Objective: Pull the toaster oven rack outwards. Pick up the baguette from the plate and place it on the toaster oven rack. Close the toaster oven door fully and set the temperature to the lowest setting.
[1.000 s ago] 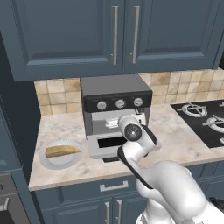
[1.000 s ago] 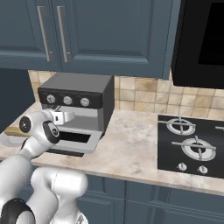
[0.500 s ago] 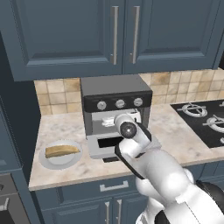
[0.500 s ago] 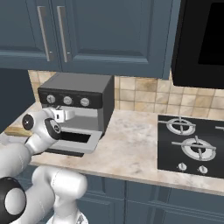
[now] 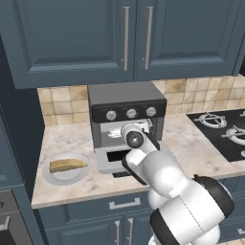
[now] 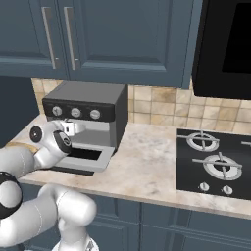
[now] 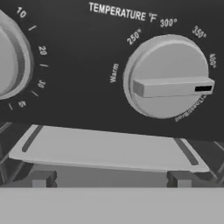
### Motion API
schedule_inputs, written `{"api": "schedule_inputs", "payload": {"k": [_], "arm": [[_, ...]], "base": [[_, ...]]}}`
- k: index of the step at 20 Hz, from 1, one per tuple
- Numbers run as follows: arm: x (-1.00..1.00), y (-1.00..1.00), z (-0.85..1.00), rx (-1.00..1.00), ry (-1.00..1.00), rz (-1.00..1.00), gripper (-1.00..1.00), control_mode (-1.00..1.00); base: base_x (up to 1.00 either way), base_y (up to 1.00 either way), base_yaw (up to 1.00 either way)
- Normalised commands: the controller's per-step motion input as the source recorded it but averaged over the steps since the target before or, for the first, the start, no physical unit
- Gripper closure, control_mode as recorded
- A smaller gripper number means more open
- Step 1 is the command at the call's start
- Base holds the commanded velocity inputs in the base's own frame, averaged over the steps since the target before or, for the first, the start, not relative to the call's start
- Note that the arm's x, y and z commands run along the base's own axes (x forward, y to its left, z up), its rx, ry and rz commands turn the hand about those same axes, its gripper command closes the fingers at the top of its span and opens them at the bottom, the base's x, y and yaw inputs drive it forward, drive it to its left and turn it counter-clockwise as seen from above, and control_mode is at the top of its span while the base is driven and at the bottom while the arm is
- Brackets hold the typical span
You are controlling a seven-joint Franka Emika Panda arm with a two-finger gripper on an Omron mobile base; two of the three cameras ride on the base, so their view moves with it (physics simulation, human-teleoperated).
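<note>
The toaster oven (image 5: 127, 98) stands at the back of the counter. Its door (image 5: 109, 163) lies folded down flat in front of it. My gripper (image 5: 129, 128) hovers close to the black control strip and is open, its dark fingertips (image 7: 41, 178) wide apart with nothing between them. Straight ahead in the hand view is the temperature knob (image 7: 168, 85), its pointer aimed right, toward the high end of the scale. Under the strip the pale rack (image 7: 109, 148) spans the cavity. The baguette (image 5: 67, 164) lies on the plate (image 5: 53, 177), left of the oven.
A timer knob (image 7: 8, 61) sits left of the temperature knob. The gas hob (image 6: 215, 162) fills the counter's right side. Dark blue wall cabinets (image 5: 124, 38) hang above the oven. Bare counter (image 6: 147, 166) lies between oven and hob.
My hand has shifted slightly left and up, closer to the control strip. The gripper stays open; the baguette, plate and door have not moved.
</note>
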Motion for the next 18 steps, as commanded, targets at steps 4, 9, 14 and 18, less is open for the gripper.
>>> {"api": "schedule_inputs", "payload": {"k": [4, 9, 14, 18], "arm": [[0.19, 0.0, -0.32, 0.0, 0.0, 0.01, -1.0, -1.0], [0.18, 0.0, -0.13, 0.01, 0.0, 0.0, -1.0, -1.0], [0.23, 0.0, 0.0, 0.04, 0.0, 0.0, -1.0, -1.0], [0.33, 0.0, -0.01, 0.06, 0.0, 0.0, -1.0, -1.0]], "base": [[0.0, 0.0, 0.0], [0.0, 0.0, 0.0], [0.0, 0.0, 0.0], [0.0, 0.0, 0.0]]}}
